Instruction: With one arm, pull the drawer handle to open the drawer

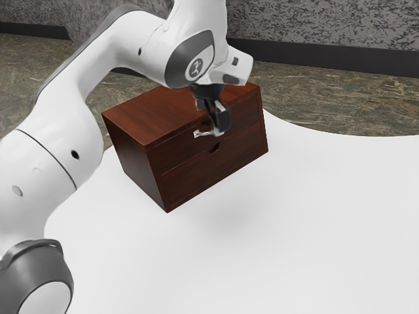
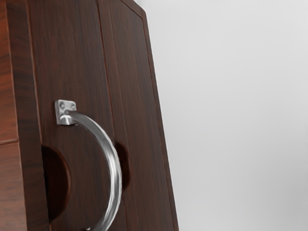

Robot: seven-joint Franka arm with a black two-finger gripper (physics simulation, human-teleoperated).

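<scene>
Where the dark wooden drawer cabinet (image 1: 190, 147) stood on the white table (image 1: 294, 229), its curved silver handle (image 1: 204, 133) sat just beneath the black gripper (image 1: 218, 127), grip state indiscernible, upper drawer apparently flush.

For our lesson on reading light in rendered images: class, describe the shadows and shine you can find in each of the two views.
Exterior view: soft, even light; the wooden box throws only a faint, blurred shadow on the white table in front of it. Wrist view: the metal handle carries a bright streak along its curve, the round hollows behind it are dark, and the wood shows no glare.
</scene>
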